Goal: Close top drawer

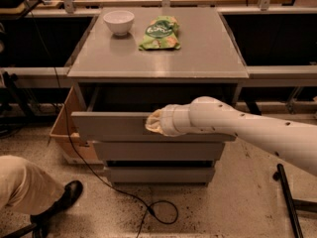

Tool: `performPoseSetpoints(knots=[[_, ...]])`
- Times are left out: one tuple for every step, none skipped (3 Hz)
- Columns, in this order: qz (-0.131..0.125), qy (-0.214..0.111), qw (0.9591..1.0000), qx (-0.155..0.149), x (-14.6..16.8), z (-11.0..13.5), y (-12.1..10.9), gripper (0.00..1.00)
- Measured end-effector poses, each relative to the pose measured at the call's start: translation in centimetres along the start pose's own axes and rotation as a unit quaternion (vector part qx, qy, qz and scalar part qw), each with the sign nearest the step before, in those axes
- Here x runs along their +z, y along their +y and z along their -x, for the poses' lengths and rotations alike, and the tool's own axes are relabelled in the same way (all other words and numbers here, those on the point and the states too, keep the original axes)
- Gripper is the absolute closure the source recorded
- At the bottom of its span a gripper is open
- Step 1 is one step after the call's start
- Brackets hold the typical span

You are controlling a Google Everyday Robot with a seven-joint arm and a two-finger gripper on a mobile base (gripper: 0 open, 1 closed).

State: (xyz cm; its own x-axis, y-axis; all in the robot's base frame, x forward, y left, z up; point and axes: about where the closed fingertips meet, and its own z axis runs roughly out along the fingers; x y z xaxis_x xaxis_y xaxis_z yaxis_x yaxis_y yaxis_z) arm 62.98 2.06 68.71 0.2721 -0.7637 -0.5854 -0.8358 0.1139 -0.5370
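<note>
The top drawer [111, 127] is a wide grey drawer with a plain flat front, standing a little way out of the grey cabinet [158, 63], with a dark gap behind its front. My gripper [153, 122], at the end of my white arm [237, 128] reaching in from the right, is against the middle of the drawer's front panel, at its upper edge. The gripper's tip looks pale and rounded and is in full view in front of the wrist.
A white bowl [119, 21] and a green snack bag [161, 33] sit on the cabinet top. Two shorter drawers [158, 150] lie below. A cardboard box [63, 128] stands to the left. A person's leg and shoe [64, 196] and a cable [148, 207] are on the floor.
</note>
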Motion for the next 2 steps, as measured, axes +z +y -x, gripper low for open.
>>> performPoseSetpoints(knots=[[-0.008, -0.003, 0.9999, -0.008, 1.0, 0.3, -1.0, 1.0], [-0.019, -0.016, 0.9994, -0.025, 3.2, 2.0, -3.0, 1.0]])
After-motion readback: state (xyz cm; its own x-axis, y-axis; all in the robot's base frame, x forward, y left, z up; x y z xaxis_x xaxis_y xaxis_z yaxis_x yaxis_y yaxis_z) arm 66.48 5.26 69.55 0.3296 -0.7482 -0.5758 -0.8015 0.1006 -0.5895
